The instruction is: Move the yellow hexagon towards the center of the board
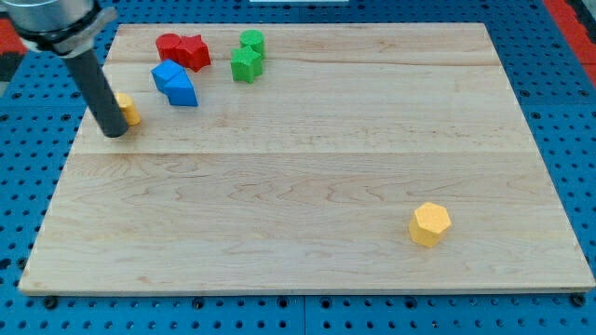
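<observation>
Yellow hexagon [429, 223] near board's [307, 186] bottom right corner, well short of centre; push not yet begun. Tip [115, 130] far away at upper left, touching another yellow block [128, 109]; bare rod, no jaws to open or close. Blue [175, 84], red [182, 49], green [249, 55] blocks clustered along top.

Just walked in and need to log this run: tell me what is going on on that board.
A single arm with a dark rod is working a wooden board. My tip sits at the view's left edge, right against a small yellow block that the rod partly hides. The yellow hexagon lies alone near the view's bottom right, far from the tip and away from the center. Two red blocks, two green blocks and two blue blocks cluster at the view's top left.
</observation>
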